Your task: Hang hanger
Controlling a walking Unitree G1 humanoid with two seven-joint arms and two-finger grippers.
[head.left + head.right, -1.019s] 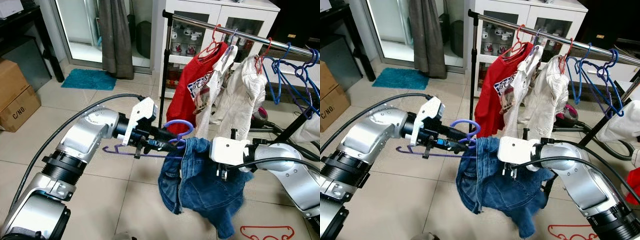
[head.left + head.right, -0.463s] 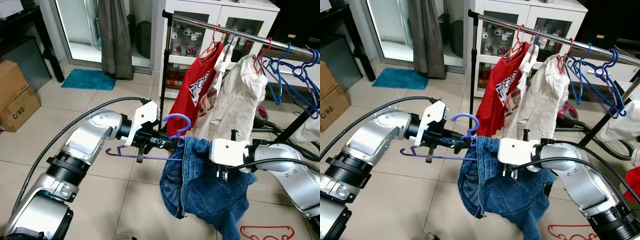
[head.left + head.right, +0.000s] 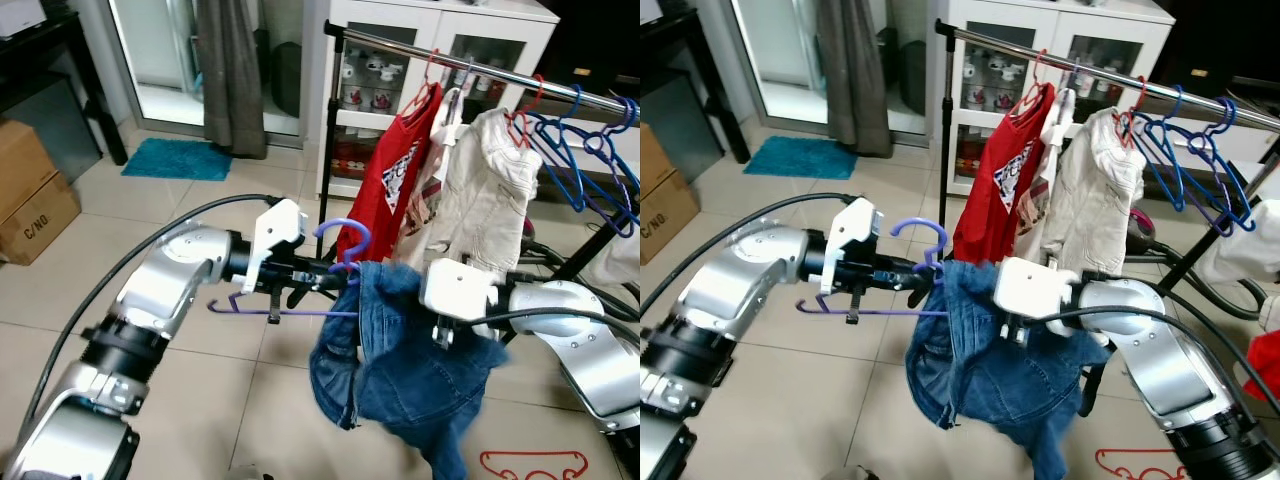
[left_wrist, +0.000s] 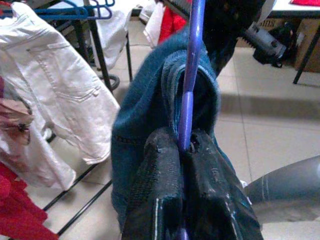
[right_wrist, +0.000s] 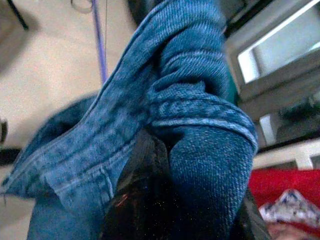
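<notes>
A purple plastic hanger [image 3: 343,240] is held level in front of me, and my left gripper [image 4: 185,144] is shut on its neck just below the hook. A blue denim garment [image 3: 403,357] is draped over the hanger's right end and hangs down in folds. My right gripper [image 5: 161,176] is shut on a bunched fold of that denim [image 5: 200,105], its fingers mostly buried in the cloth. The metal clothes rail [image 3: 490,76] runs behind and above both grippers, well beyond the hanger's hook.
On the rail hang a red shirt [image 3: 398,172], a white garment [image 3: 490,195] and several bare blue hangers [image 3: 590,165]. A white cabinet [image 3: 440,30] stands behind. A red hanger [image 3: 530,466] lies on the tiles at lower right. A cardboard box [image 3: 35,190] stands far left.
The right gripper has shifted slightly up with the denim; the left has barely moved. The denim's hanging folds have swung left, and the left elbow has dropped.
</notes>
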